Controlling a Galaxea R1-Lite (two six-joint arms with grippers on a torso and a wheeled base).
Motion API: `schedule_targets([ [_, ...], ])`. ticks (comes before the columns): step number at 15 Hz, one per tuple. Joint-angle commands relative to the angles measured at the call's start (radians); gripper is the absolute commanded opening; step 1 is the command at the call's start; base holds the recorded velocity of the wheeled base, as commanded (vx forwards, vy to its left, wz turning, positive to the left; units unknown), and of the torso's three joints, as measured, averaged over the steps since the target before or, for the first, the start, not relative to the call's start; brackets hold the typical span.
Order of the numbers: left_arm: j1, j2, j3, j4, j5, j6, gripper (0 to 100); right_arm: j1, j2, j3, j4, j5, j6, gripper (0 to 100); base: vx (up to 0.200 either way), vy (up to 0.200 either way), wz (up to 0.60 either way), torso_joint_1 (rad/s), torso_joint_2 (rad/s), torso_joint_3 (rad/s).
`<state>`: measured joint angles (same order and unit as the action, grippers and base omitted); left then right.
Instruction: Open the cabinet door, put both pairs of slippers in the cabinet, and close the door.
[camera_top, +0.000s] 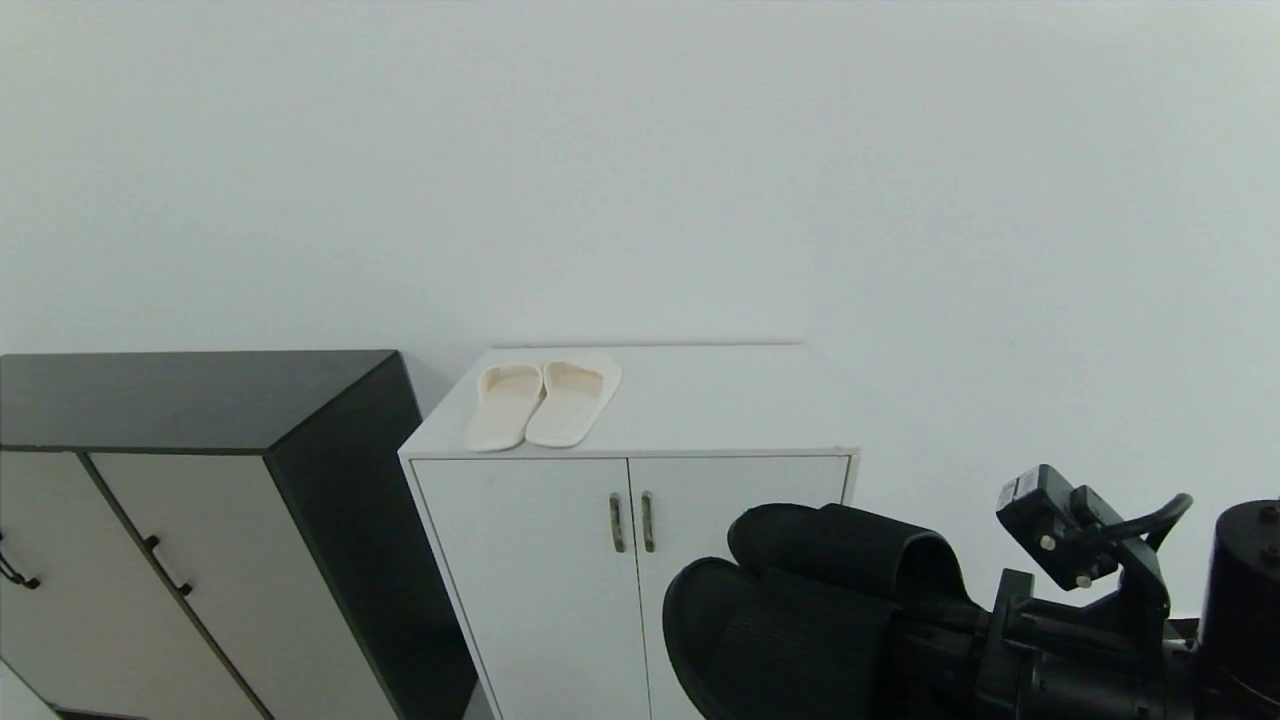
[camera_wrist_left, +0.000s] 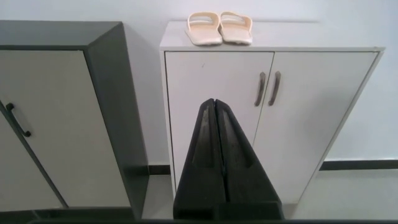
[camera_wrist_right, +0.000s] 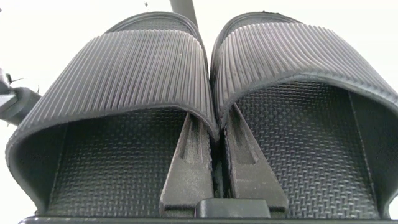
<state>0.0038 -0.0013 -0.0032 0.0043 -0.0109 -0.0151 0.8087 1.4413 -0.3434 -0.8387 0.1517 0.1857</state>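
Two pairs of slippers are seen. The black slippers (camera_top: 800, 600) are held side by side by the right gripper (camera_wrist_right: 213, 118), low and in front of the cabinet (camera_top: 700, 400), before its right door (camera_top: 740, 500). In the right wrist view one finger (camera_wrist_right: 186, 168) is seen inside each slipper, under the ribbed straps, and the two inner side walls are pinched between the fingers, so the jaws are closed down to the thickness of those walls. The beige slippers (camera_top: 543, 403) are laid together on top of the cabinet, at its left front part, with the toes pointed toward the wall (camera_top: 640, 180).

Both doors of the cabinet are closed. The left door (camera_top: 530, 580) and the right door are met at the middle, and two upright handles (camera_top: 632, 522) are set just beside each other along that seam.

The left gripper (camera_wrist_left: 215, 106) is held in front of the cabinet, below the level of the handles and pointed at the left door. Its fingers are pressed flat against each other, and nothing is held between them.

A dark cabinet (camera_top: 340, 520) with pale doors and black handles is stood just beside the cabinet, on its left, against the same wall.
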Motion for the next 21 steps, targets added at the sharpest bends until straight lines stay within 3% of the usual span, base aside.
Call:
schedule_targets([
  [1, -0.001, 0.001, 0.000, 0.000, 0.000, 0.000, 0, 0.000, 0.005, 0.001, 0.000, 0.000, 0.000, 0, 0.000, 0.000, 0.00, -0.183, 0.39, 0.203],
  [21, 0.001, 0.001, 0.000, 0.000, 0.000, -0.003, 0, 0.001, 0.005, 0.012, 0.000, 0.002, 0.000, 0, 0.000, 0.000, 0.00, -0.256, 0.52, 0.258],
])
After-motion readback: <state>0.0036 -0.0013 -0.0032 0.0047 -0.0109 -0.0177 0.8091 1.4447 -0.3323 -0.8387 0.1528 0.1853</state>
